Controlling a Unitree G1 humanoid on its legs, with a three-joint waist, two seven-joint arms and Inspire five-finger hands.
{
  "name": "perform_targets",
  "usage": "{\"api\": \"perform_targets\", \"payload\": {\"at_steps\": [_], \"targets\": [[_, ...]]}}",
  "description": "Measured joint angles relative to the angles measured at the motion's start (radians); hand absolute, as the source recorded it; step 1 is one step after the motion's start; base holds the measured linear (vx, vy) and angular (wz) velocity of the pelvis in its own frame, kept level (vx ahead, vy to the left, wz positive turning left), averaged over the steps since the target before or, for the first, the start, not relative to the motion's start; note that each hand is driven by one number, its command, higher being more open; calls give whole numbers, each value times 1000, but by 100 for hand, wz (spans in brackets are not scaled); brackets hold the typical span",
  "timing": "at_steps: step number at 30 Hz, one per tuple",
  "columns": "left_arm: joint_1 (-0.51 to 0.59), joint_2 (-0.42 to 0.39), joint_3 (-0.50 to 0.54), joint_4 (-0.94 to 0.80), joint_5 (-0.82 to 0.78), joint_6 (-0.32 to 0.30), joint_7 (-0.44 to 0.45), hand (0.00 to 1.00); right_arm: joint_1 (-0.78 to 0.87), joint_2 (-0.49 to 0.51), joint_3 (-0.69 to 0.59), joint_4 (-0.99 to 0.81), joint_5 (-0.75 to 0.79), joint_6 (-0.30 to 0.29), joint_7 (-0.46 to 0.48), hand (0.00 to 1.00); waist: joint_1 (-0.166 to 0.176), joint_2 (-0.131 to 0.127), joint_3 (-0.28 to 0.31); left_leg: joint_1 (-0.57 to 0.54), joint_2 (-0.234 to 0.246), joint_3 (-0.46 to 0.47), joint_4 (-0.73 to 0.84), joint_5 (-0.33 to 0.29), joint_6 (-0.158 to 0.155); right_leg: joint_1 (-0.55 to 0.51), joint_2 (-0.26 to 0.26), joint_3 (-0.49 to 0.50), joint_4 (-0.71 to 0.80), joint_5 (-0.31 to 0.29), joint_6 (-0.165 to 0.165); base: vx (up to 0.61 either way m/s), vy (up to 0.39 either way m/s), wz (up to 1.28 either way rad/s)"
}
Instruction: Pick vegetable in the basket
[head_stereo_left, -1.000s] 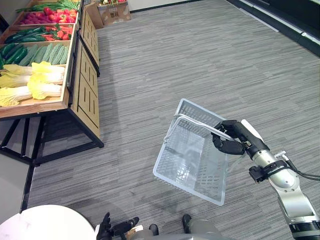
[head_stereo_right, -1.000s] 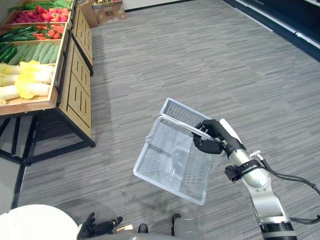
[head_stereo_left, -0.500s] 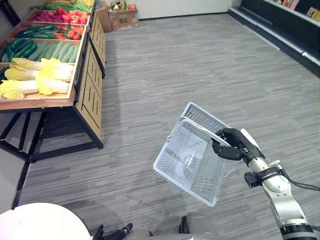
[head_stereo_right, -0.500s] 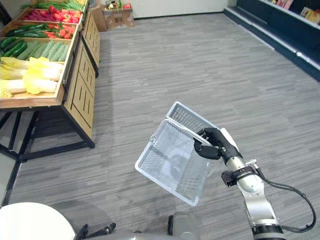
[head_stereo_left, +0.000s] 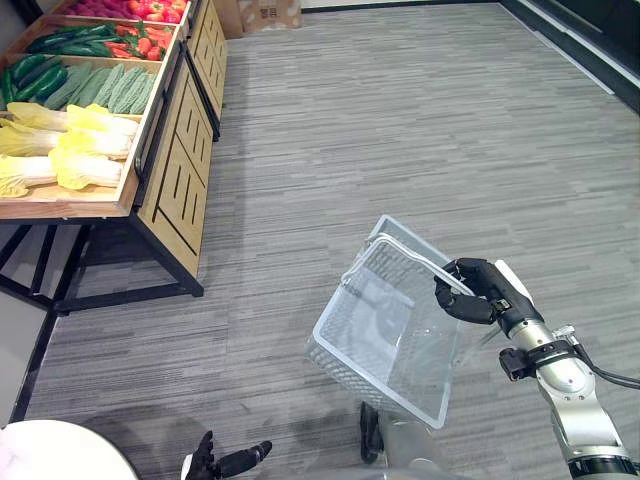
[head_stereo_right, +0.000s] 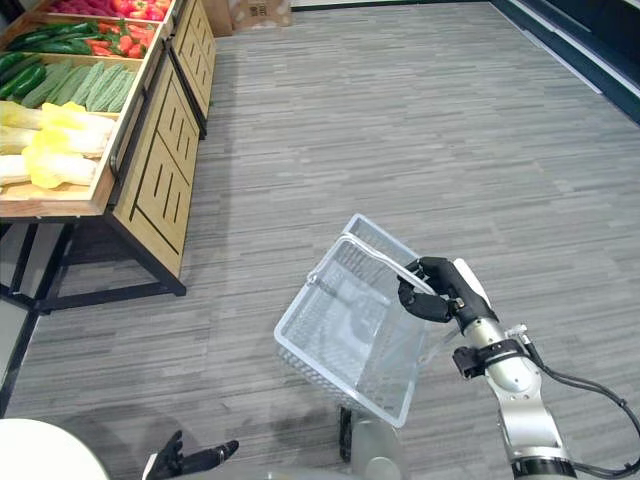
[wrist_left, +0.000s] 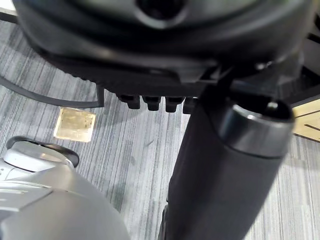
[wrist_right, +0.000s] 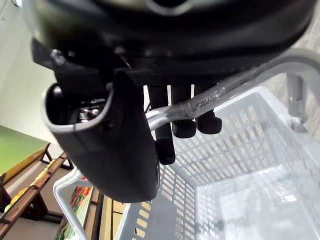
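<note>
My right hand is shut on the handle of an empty white mesh basket, which hangs tilted above the grey floor at the lower right. In the right wrist view its fingers curl over the handle bar. The vegetables lie on a wooden stand at the far left: pale yellow cabbages, green gourds, dark cucumbers and red peppers. My left hand hangs low near the bottom edge, open and holding nothing.
The stand rests on a black metal frame with wooden slatted sides. A cardboard box sits on the floor behind it. Dark shelving runs along the far right. Wide grey plank floor lies between the stand and the basket.
The camera has shifted, so the whole picture moved. The basket still hangs tilted from my right hand. My grip on the handle is unchanged.
</note>
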Motion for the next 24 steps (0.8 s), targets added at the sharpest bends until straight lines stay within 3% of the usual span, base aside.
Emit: {"api": "perform_targets", "payload": {"at_steps": [2,3,4,5,6,8,11,12,14,16,17,20,22,24], "targets": [[12,-2,0,0,-3,0,-3,100,1,1,2,0,0,1,1,0,3,6,-3,-96,12,14,239,96,-22,71,21,-7,-59,-6,-9,349,-215,2],[23,-6,3,-2,-13,-4,-2,100,2,4,4,0,0,2,0,0,10,12,-3,-176,35,41,408,216,-17,132,43,-5,-101,-15,-24,305,-141,-11],[29,-12,5,-12,-33,-11,1,100,6,11,4,0,-1,3,-5,0,20,10,0,-246,55,58,572,194,1,188,59,1,-130,-30,-65,311,-120,-14],[31,-12,3,-20,-42,-14,0,100,7,18,4,0,-1,4,-7,0,24,11,0,-274,52,64,626,167,12,217,62,5,-138,-40,-80,327,-80,-19],[38,-12,3,-46,-42,-24,1,100,9,34,6,0,-1,7,-7,0,31,-4,6,-314,32,83,664,128,24,271,61,16,-159,-53,-93,330,-56,-37],[40,-13,0,-72,-40,-33,0,100,9,42,8,-4,0,5,-7,0,52,-13,9,-353,-8,123,591,72,46,334,53,52,-186,-63,-87,367,-13,-51],[40,-12,1,-82,-40,-33,1,100,8,43,16,-11,0,5,-10,0,58,-26,16,-391,-71,209,270,45,64,410,15,88,-217,-92,-49,373,80,-34],[39,-12,0,-82,-40,-33,1,100,12,41,16,-11,0,5,-15,0,53,-28,17,-397,-91,237,100,80,62,431,0,92,-222,-113,-28,380,139,-10],[41,-12,0,-70,-39,-32,1,100,43,36,13,-10,0,5,-30,0,46,-16,11,-392,-103,253,-181,212,54,476,-6,92,-221,-168,-2,446,180,-2],[47,-12,2,-58,-39,-33,6,100,77,45,16,1,0,5,-38,0,54,-15,6,-347,-107,269,-253,401,71,520,-13,110,-219,-203,21,437,179,-7],[47,-11,9,-52,-40,-39,11,100,84,59,32,21,0,6,-36,0,53,-43,-3,-341,-137,277,-246,401,88,523,-37,136,-219,-206,26,466,165,2],[45,-8,12,-61,-40,-59,13,100,82,54,51,49,-1,6,-18,0,72,-48,1,-381,-141,311,-74,316,147,540,-57,245,-205,-142,78,429,163,-9],[50,-8,11,-59,-40,-59,12,100,77,47,70,49,-1,-2,0,0,72,-36,-8,-359,-128,327,-25,263,161,565,-55,259,-194,-75,76,282,105,-21],[53,-7,10,-59,-40,-59,9,100,74,44,71,41,0,-24,0,0,71,-40,-17,-335,-132,327,-41,229,150,554,-55,256,-153,-61,78,206,81,-7]]}}
